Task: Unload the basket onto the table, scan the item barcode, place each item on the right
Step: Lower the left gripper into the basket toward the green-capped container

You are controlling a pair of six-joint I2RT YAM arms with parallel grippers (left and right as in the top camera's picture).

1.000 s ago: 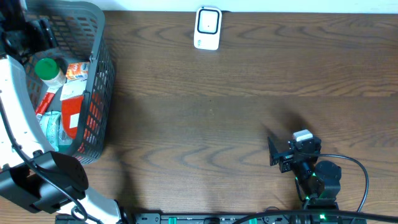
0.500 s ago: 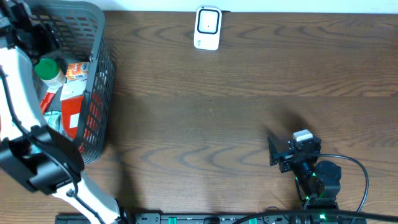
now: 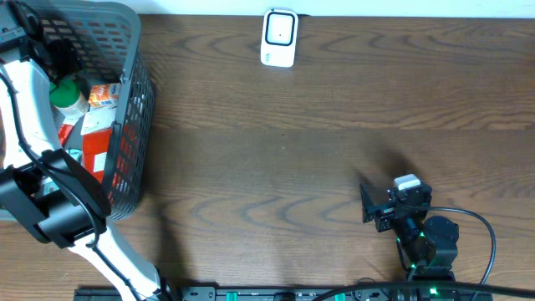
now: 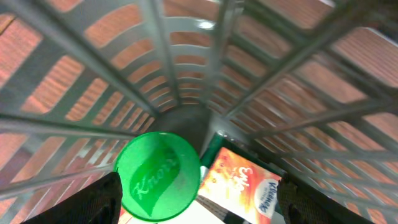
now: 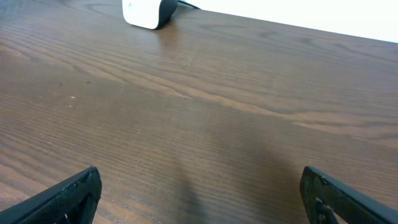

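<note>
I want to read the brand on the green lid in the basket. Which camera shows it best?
Left wrist view: the green lid sits close, its Knorr lettering legible. Overhead shows it small, inside the basket beside the left arm. Right wrist misses it, showing only table and a white scanner.

Surface [image 3: 318, 150]: dark brown, wavy wood grain.
Basket [image 3: 138, 50]: grey, slatted lattice walls.
Scanner [image 3: 279, 37]: white, grey window.
Bottle cap [image 4: 158, 176]: bright green, embossed leaf-shaped logo.
Packet [image 4: 239, 183]: orange, white lettering, small blue badge.
Box [image 3: 96, 155]: red with white patches.
Left arm [image 3: 18, 109]: white, black joints.
Right arm [image 3: 430, 238]: black, white block on top, green light.
</note>
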